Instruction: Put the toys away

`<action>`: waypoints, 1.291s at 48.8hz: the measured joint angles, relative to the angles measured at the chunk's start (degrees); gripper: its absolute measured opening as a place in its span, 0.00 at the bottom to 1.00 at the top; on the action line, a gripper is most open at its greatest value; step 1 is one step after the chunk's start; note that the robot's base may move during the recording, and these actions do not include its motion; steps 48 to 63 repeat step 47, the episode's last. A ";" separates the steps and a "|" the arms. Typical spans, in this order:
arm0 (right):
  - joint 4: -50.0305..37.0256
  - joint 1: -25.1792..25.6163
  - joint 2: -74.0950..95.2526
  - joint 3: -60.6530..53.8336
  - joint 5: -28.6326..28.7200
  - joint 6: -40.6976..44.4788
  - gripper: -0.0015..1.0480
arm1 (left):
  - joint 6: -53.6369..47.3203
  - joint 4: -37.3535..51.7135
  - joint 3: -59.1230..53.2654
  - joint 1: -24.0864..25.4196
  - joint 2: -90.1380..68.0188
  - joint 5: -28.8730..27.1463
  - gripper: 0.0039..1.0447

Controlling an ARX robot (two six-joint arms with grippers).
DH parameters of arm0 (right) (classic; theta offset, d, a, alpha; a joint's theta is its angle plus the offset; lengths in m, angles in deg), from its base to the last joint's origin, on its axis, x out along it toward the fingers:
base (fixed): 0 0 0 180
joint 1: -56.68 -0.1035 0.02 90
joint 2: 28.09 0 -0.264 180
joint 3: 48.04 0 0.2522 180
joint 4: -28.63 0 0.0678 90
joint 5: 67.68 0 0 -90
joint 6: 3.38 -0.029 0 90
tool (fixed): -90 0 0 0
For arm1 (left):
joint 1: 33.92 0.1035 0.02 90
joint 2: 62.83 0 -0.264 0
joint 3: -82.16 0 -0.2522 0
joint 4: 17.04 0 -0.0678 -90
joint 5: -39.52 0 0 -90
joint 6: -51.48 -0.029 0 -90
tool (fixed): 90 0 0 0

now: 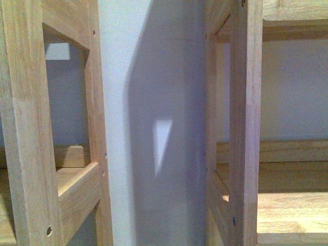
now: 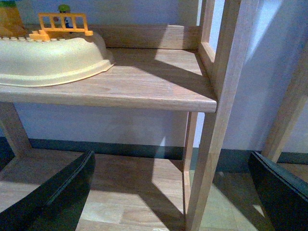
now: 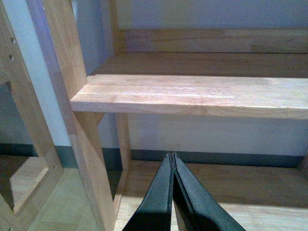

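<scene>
front view: i see only two wooden shelf frames, one at the left [image 1: 31, 128] and one at the right [image 1: 246, 128], with pale wall [image 1: 154, 77] between them. neither of my arms shows here, and no toy.

left wrist view: my left end effector [image 2: 168, 192] has its dark fingers [image 2: 53, 192] spread wide apart at the lower corners of the frame, holding nothing. above them, in the upper left, a cream tub [image 2: 53, 60] sits on a wooden shelf board [image 2: 144, 86], with an orange fence piece [image 2: 62, 24] on its rim. no plush animal shows.

right wrist view: my right end effector [image 3: 172, 163] has its fingers pressed together at the bottom centre, with nothing visibly between them. a bare shelf board [image 3: 192, 94] runs across the middle.

any plush toy is out of sight in all three views, so i cannot say where it is. judging from the task, a toy of this sort should be light, soft and squashy, not fragile, and unlikely to slip. i would take it across the plump middle with a wide opening and close firmly, as small limbs may pull free.
</scene>
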 joint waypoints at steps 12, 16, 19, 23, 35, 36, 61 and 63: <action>0.00 -0.02 0.00 0.00 0.02 0.09 0.21 | 0.00 0.00 0.00 0.00 0.00 0.00 0.94; 0.00 0.00 0.00 0.00 0.02 0.09 0.30 | 0.00 -0.02 0.00 0.00 0.00 0.00 0.94; 0.00 -0.02 0.00 0.00 0.02 0.09 0.39 | 0.00 0.00 0.00 0.00 0.00 0.00 0.94; 0.00 -0.02 0.00 0.00 0.02 0.09 0.54 | 0.00 0.00 0.00 0.00 0.00 0.00 0.94; 0.00 0.00 0.00 0.00 0.02 0.07 0.94 | 0.00 0.00 0.00 0.00 0.00 0.00 0.94; 0.00 0.00 0.00 0.00 0.02 0.07 0.95 | 0.00 0.00 0.00 0.00 0.00 0.00 0.94; 0.00 0.00 0.00 0.00 0.02 0.07 0.94 | 0.00 0.00 0.00 0.00 0.00 0.00 0.94; 0.00 0.00 0.00 0.00 0.02 0.07 0.94 | 0.00 0.00 0.00 0.00 0.00 0.00 0.94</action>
